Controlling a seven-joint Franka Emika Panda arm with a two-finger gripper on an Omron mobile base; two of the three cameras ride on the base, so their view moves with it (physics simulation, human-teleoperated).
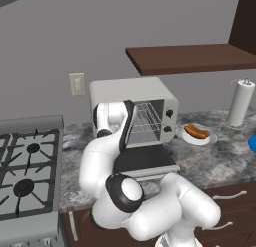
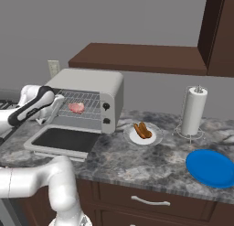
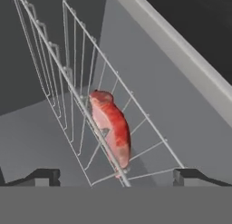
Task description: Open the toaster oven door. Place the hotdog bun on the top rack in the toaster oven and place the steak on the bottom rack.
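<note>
Stretching across the marble bench (image 2: 151, 168), the white arm reaches from the base up to the mouth of the toaster oven (image 2: 89, 85), which stands at the back of the bench between the stove (image 1: 27, 166) and a white dish (image 2: 153, 139). The toaster oven door (image 2: 64, 140) hangs fully dropped, lying flat in front of the oven with its dark glass facing up. Inside, the right base view shows wire racks, and the steak (image 2: 76, 107) rests on a rack (image 2: 89, 111) partway up the cavity; which of the two shelves it is, I cannot tell for sure. In the hand view the steak (image 3: 113, 128) lies on the wire grid (image 3: 86, 109) just ahead of the gripper (image 3: 117, 177), whose jaws stand wide apart and hold nothing, one dark tip on each side of the meat without touching it. The hotdog bun (image 2: 142, 130) sits on the white dish, right of the oven and well apart from the arm. Farther right stand a paper towel roll (image 2: 193, 111) on its wire holder and a blue plate (image 2: 211, 168) near the bench edge. A dark wooden shelf (image 2: 137, 58) hangs above the oven.
</note>
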